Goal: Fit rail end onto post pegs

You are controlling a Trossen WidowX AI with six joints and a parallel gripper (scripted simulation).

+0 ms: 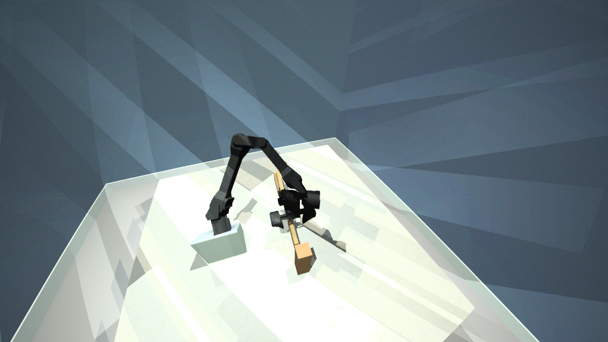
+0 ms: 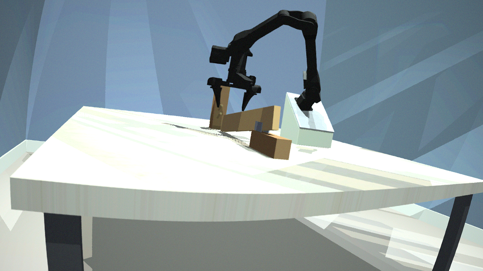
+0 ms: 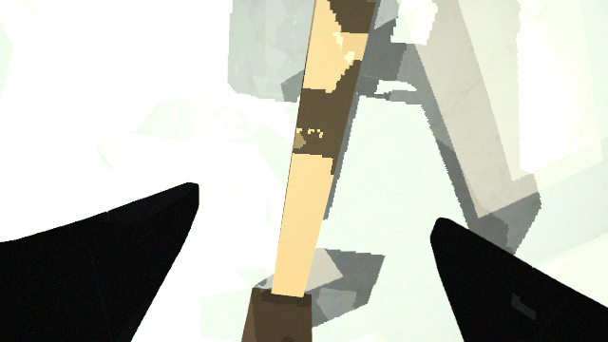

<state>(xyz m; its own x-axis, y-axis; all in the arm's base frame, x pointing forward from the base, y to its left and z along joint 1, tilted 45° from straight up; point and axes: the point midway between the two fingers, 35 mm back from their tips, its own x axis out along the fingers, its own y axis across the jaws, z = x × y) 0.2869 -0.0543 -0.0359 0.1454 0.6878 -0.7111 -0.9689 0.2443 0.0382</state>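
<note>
The wooden rail (image 1: 294, 234) (image 2: 247, 120) (image 3: 304, 214) slopes from the bracket (image 2: 258, 126) on the low footboard block (image 2: 268, 144) down to the table. Its low end lies close in front of the upright wooden post (image 1: 302, 261) (image 2: 224, 94) (image 3: 285, 320). The pegs (image 2: 219, 111) show above that end in the exterior view, outside the rail. My gripper (image 1: 291, 223) (image 2: 231, 107) (image 3: 319, 212) is open and empty, pointing down above the rail near the post. In the wrist view its fingers stand on either side of the rail. The rail's holes are hidden.
The arm's pale wedge-shaped base (image 1: 225, 248) (image 2: 313, 137) stands beside the rail. The table edge (image 2: 146, 209) runs across the front of the exterior view. The post rises close beside my fingers.
</note>
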